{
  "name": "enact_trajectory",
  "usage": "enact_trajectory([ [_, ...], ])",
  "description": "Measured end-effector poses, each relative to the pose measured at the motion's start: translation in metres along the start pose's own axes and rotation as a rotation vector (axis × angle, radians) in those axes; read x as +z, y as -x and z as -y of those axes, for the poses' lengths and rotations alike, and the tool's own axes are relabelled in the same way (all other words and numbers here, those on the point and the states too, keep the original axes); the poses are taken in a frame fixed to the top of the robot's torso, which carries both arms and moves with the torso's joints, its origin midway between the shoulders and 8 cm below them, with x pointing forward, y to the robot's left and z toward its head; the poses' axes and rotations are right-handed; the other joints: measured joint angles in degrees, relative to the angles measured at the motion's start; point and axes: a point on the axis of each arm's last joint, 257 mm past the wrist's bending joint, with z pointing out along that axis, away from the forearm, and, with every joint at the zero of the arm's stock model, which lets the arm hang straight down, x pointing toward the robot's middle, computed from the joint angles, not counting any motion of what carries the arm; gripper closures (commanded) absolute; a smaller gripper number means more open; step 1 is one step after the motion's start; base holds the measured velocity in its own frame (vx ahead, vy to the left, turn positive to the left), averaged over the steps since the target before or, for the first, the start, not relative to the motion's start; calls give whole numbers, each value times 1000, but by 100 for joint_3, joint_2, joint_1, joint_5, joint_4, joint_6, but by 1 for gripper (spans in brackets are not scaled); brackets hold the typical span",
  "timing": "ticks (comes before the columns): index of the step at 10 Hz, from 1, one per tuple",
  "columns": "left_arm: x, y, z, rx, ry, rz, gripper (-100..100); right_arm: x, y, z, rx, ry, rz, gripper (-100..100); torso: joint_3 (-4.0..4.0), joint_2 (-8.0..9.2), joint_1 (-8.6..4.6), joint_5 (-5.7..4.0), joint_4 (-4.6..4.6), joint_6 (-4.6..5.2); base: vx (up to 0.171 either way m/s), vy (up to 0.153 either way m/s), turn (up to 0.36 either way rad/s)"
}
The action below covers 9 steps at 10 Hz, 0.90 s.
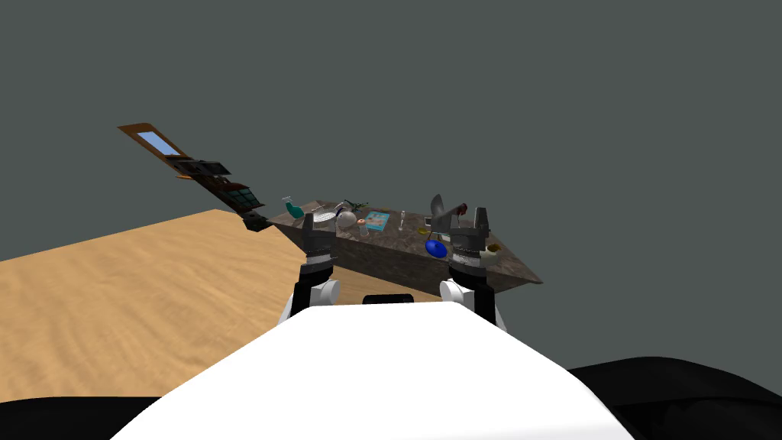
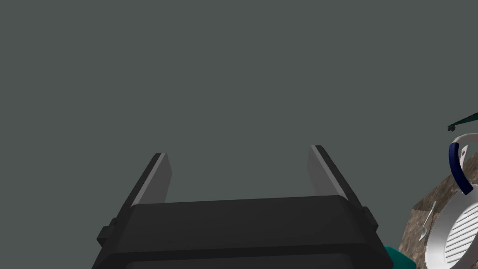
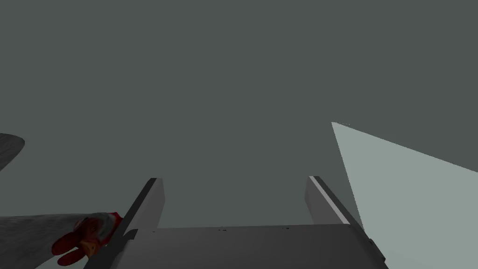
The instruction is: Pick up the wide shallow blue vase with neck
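You're seeing blue vase [image 1: 436, 248] sitting on table [image 1: 382, 263], centre-right of head view, just beside right gripper [image 1: 468, 221]. Right gripper and left gripper [image 1: 318, 225] are both standing wide, gripping nothing.

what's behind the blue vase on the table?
Farther back from the blue vase stands a grey rooster figure with a red comb. The right gripper covers the table just beside both, so anything there is hidden.

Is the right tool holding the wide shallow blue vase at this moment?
No, the right tool stands open, with nothing held in it.
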Motion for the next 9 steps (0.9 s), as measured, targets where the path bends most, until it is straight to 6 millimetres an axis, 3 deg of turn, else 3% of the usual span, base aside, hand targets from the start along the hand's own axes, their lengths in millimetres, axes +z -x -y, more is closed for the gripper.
enact_trajectory([
  [9,0,0,0,0,0,0,0,-14,-47,10,-140,-39,-278,-100,0,1,-27,-6,0,0,5,-55,28],
])
